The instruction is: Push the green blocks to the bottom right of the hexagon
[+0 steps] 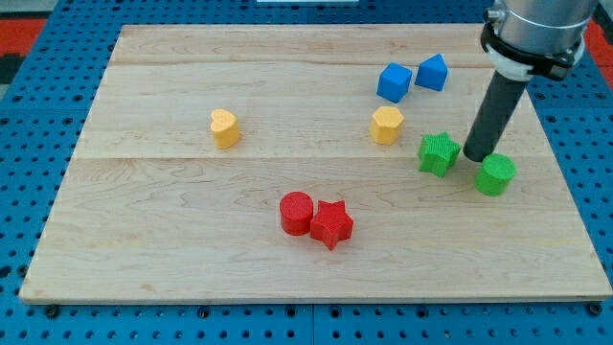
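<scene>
Between green star [438, 153] & green cylinder [495, 175]: my tip [476, 156], holding nothing, rod only; both sit below-right of yellow hexagon [387, 125]

Robotics laboratory bench. Shown by a blue perforated base plate [29, 144] with regular mounting holes, carrying a pale wooden board [192, 249]; by small moulded test blocks [316, 218] scattered on the board; and by a metal-collared dark rod [493, 110] reaching down from the view's top right.
</scene>
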